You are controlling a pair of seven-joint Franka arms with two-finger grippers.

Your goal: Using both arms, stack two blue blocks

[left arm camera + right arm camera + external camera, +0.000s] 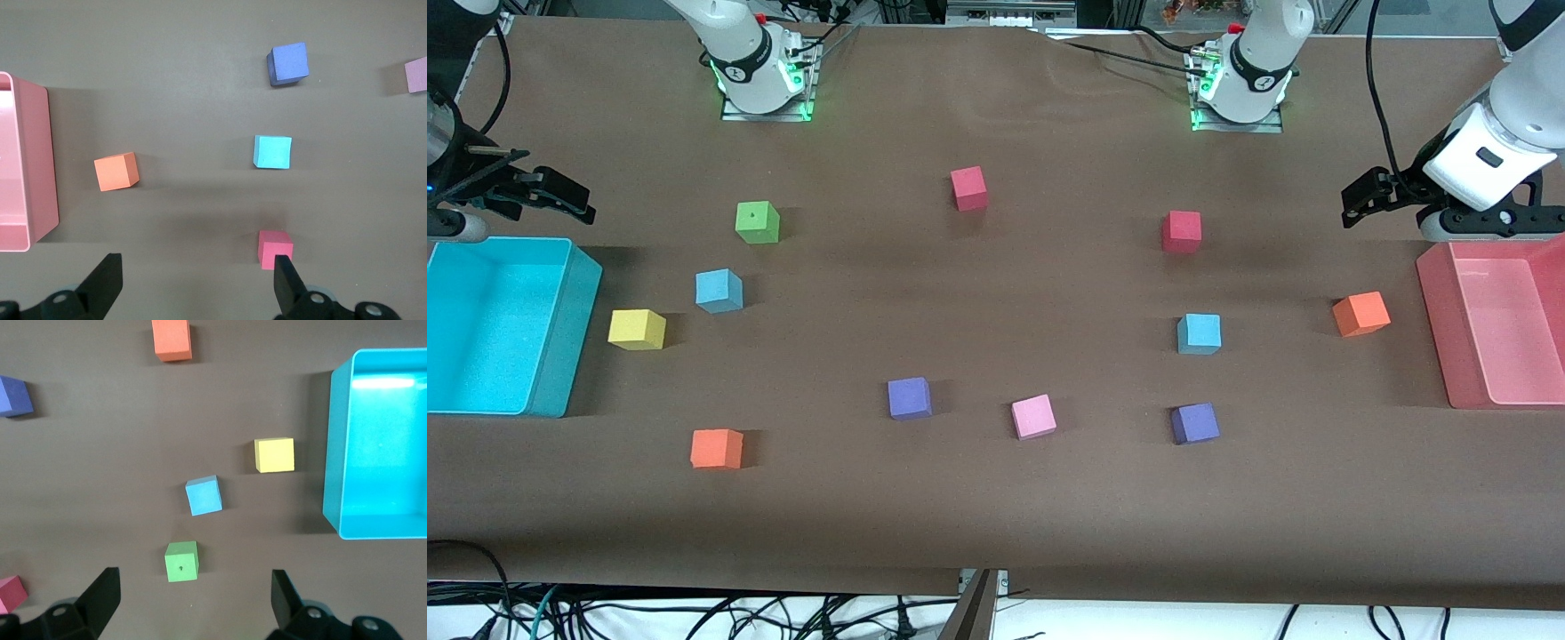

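Note:
Two sky-blue blocks lie apart on the brown table. One blue block (719, 291) is toward the right arm's end, between a green and a yellow cube; it shows in the right wrist view (203, 495). The other blue block (1199, 333) is toward the left arm's end and shows in the left wrist view (272, 152). My left gripper (1357, 203) is open and empty, up in the air by the pink bin's corner (197, 280). My right gripper (560, 194) is open and empty, up by the cyan bin's corner (193, 597).
A cyan bin (560, 338) stands at the right arm's end and a pink bin (1436, 329) at the left arm's end. Scattered cubes: green (757, 222), yellow (637, 329), two orange (716, 448) (1360, 314), two red (968, 188) (1181, 232), two purple (909, 397) (1194, 423), pink (1033, 416).

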